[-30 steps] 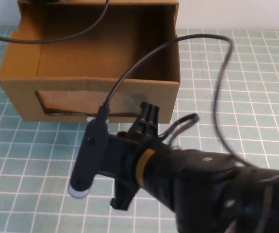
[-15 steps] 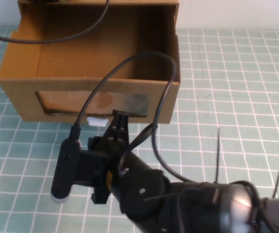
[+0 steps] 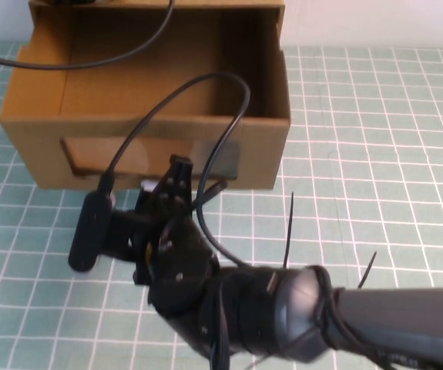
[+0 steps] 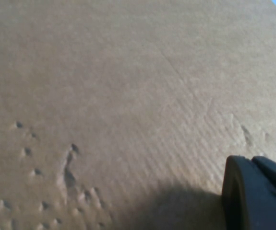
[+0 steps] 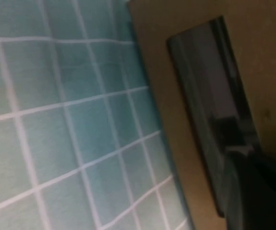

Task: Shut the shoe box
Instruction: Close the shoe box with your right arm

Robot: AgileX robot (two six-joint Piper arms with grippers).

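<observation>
While the right gripper point(image 3: 176, 171) is seen from the high view pressed up against the front wall of the shoe box point(image 3: 144, 116), just below its clear plastic window point(image 3: 152, 158), whether its fingers are parted or closed cannot be told, since the arm's own wrist and black camera housing point(image 3: 90, 231) cover them. The small white pull tab point(image 3: 150, 185) is only partly seen beside the fingertip region — most of it is hidden by the gripper. The shoe box is placed at the far left part of the worktop point(image 3: 375, 154), a teal mat with a white grid; its top is open, the brown interior is shown, and its far edge is cut off by the frame. A black cable point(image 3: 206, 85) is looped over the box front, and another is draped across the far left corner. In the right wrist view the window point(image 5: 214, 115) is seen at a steep slant with dim reflections, the cardboard frame point(image 5: 166, 124) around it, and a dark, blurred part of the gripper at the corner. In the left wrist view almost everything is filled by plain brown cardboard point(image 4: 128, 96) with small dents, and only one dark fingertip point(image 4: 253, 191) of the left gripper is caught at the edge — its state cannot be judged. No writing or brand can be read anywhere.
</observation>
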